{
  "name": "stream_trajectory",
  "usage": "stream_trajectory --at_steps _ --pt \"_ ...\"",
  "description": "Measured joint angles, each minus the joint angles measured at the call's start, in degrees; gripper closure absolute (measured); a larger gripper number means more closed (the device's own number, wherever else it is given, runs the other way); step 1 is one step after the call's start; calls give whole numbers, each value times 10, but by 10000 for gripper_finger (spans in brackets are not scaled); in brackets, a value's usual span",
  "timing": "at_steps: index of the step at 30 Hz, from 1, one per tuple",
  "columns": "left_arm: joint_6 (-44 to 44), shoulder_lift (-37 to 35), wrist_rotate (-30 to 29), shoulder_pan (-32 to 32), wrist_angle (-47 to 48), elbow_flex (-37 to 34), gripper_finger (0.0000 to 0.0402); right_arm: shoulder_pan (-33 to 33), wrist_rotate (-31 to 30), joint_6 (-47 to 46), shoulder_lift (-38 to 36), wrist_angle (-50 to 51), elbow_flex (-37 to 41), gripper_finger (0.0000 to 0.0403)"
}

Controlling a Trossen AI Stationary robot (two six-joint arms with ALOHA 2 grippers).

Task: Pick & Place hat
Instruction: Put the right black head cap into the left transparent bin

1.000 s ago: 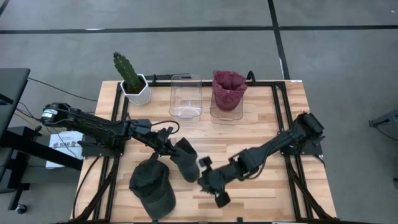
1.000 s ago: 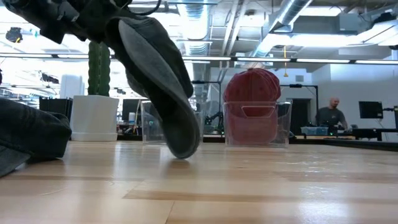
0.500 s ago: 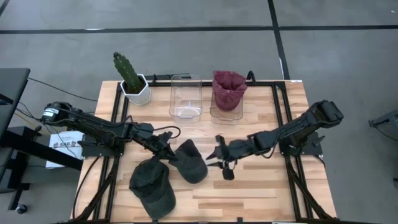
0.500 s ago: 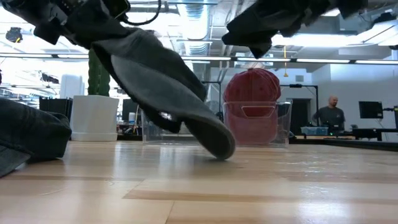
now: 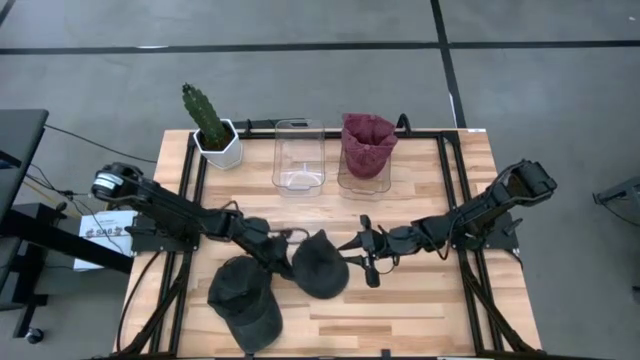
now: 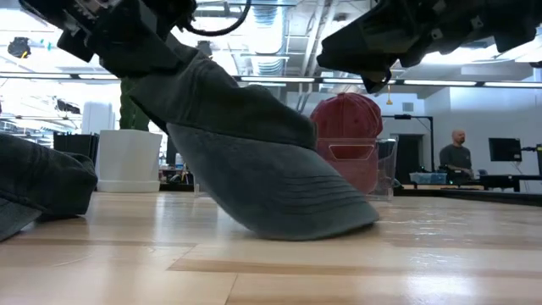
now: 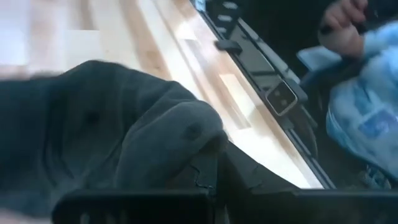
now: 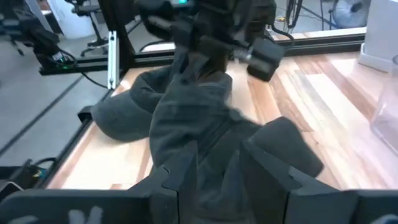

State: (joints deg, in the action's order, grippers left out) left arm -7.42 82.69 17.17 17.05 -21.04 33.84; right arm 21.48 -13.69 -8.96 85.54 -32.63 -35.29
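My left gripper (image 5: pixel 272 248) is clamped on the back edge of a dark grey hat (image 5: pixel 320 264), holding it tilted at the middle of the table (image 5: pixel 420 300) with its brim resting on the wood. My right gripper (image 5: pixel 360 245) hovers just to the right of that hat with its fingers (image 8: pixel 264 163) spread apart, holding nothing. A second dark hat (image 5: pixel 243 297) lies flat at the near left, just beside the held one. At the far edge stand two clear containers side by side: the left container (image 5: pixel 299 155) has nothing in it, and the right container (image 5: pixel 365 172) holds a maroon hat (image 5: pixel 367 143). A potted cactus (image 5: pixel 212 126) sits at the far left corner.
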Motion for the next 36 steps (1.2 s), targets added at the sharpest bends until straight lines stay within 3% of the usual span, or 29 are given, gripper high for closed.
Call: stream_trajectory --at_steps 7,17,26,36 --pt "26 52 -1 27 -5 42 393 2 0 3 0 8 0 291" --pt "90 45 -42 17 6 48 393 -1 -19 4 0 22 0 291" --pt "169 -61 -133 -41 155 48 393 -12 -100 19 0 22 0 291" --pt "248 -177 -142 -55 229 48 393 -33 -120 20 0 22 0 291"
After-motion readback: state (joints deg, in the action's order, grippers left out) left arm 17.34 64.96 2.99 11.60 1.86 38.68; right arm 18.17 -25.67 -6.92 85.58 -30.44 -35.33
